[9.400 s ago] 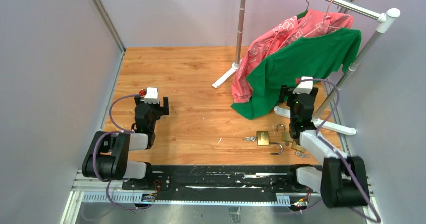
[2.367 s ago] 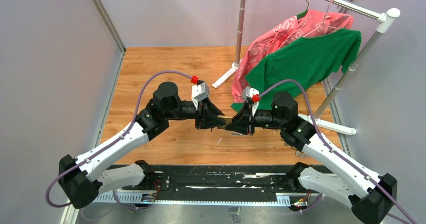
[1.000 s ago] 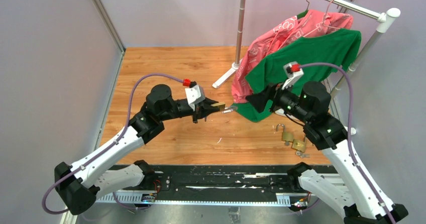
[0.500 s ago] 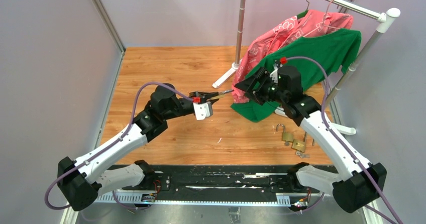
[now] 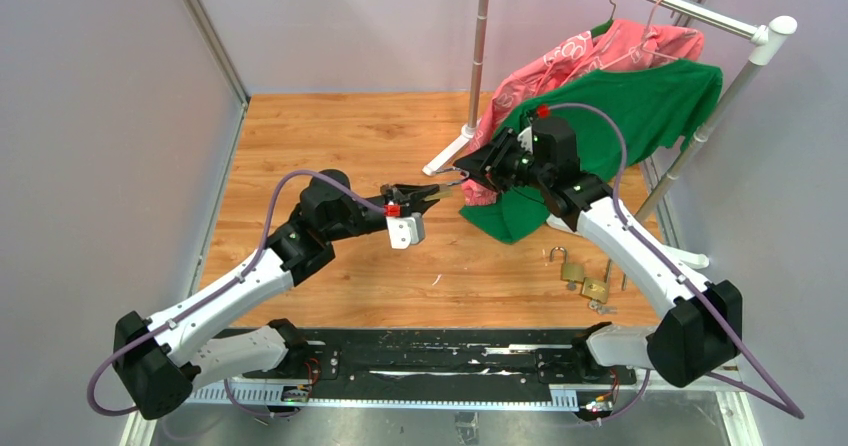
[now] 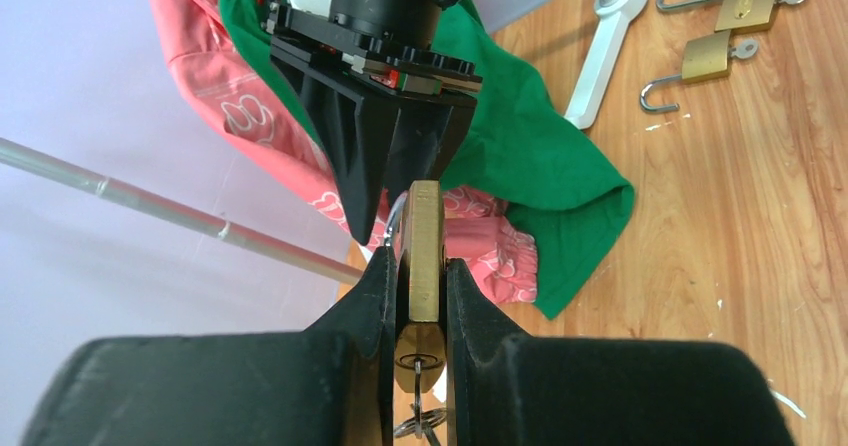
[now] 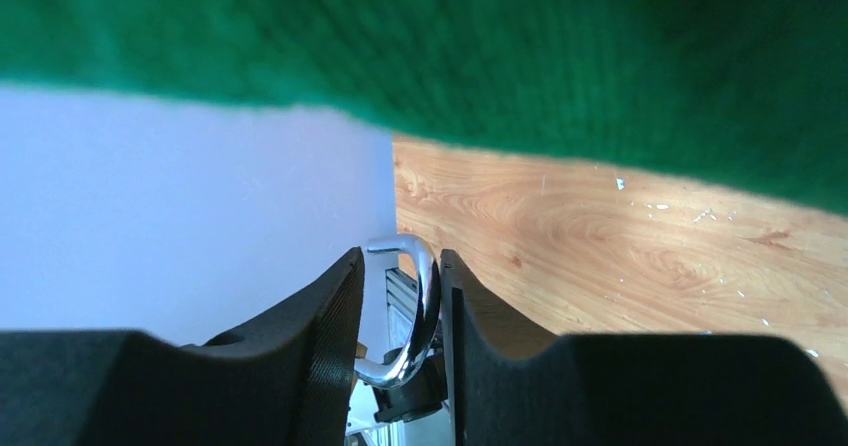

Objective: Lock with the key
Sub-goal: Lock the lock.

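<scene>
A brass padlock (image 6: pixel 426 251) is held in the air, my left gripper (image 6: pixel 420 263) shut on its body. The key (image 6: pixel 417 378) sits in the keyhole on the end facing the left wrist camera, a ring hanging from it. The silver shackle (image 7: pixel 422 301) stands out of the body with its hooked end between my right gripper's fingers. My right gripper (image 7: pixel 397 266) faces the left one and has its fingers closing round that shackle. From above, the two grippers meet at the padlock (image 5: pixel 438 193) over the wooden floor, left gripper (image 5: pixel 420 192) on one side, right gripper (image 5: pixel 466 175) on the other.
Two more brass padlocks (image 5: pixel 584 278) lie with open shackles on the floor at the right, near the white foot of the clothes rack (image 5: pixel 680 256). A green shirt (image 5: pixel 620 111) and a pink garment (image 5: pixel 565 66) hang right behind my right arm; green cloth (image 7: pixel 500 46) fills the top of its wrist view.
My right gripper has swung left towards the padlock and narrowed from wide open to partly open round the shackle. The left gripper has risen, turned and closed on the padlock, and is now still.
</scene>
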